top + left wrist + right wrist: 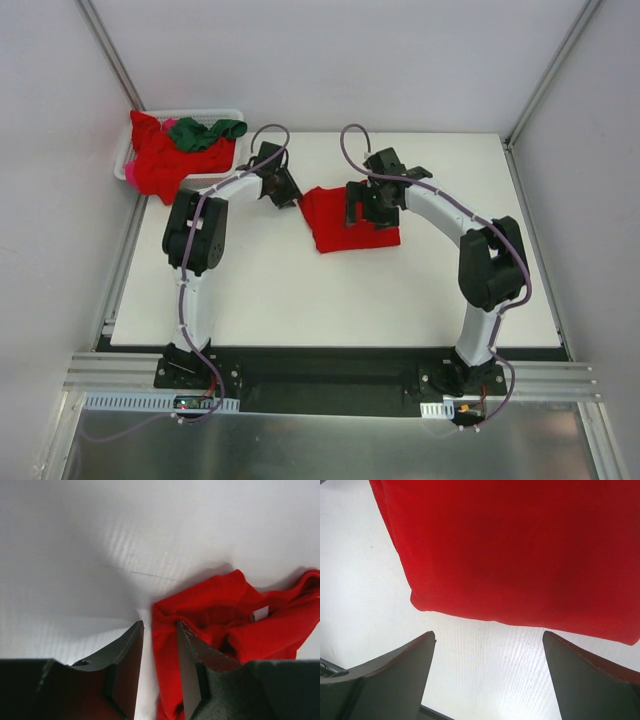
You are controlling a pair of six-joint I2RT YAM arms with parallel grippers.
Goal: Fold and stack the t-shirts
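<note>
Red t-shirt (335, 232), roughly folded, flat

Bright, even light, soft shadows, wrist views slightly blurred.

Table (300, 295): white, rectangular. Lying directly on it: one folded red t-shirt (325, 228), far of centre. White lattice basket (215, 112) at its far left corner.

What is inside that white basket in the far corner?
A heap of red t-shirts spilling over the basket rim, with a dark green t-shirt on top. Anything beneath the heap is covered.
</note>
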